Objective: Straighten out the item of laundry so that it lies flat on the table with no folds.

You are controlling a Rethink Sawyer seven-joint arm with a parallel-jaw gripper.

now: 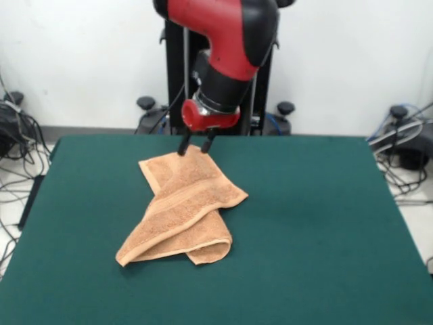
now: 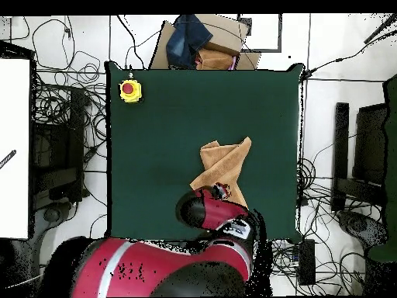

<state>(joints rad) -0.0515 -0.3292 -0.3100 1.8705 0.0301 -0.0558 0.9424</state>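
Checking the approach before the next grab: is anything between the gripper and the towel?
Nothing visible. The gripper hovers well above the folded towel, fingers apart, with only bare green table around it.

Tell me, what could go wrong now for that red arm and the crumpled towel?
1. The pincer hangs open above the folded orange-tan terry towel. It may close on several layers, so pulling could drag the bundle without unfolding it.
2. It might pinch the dark green felt table cover too.
3. A yellow box with a red button sits on one table corner; a dragged towel could reach it.
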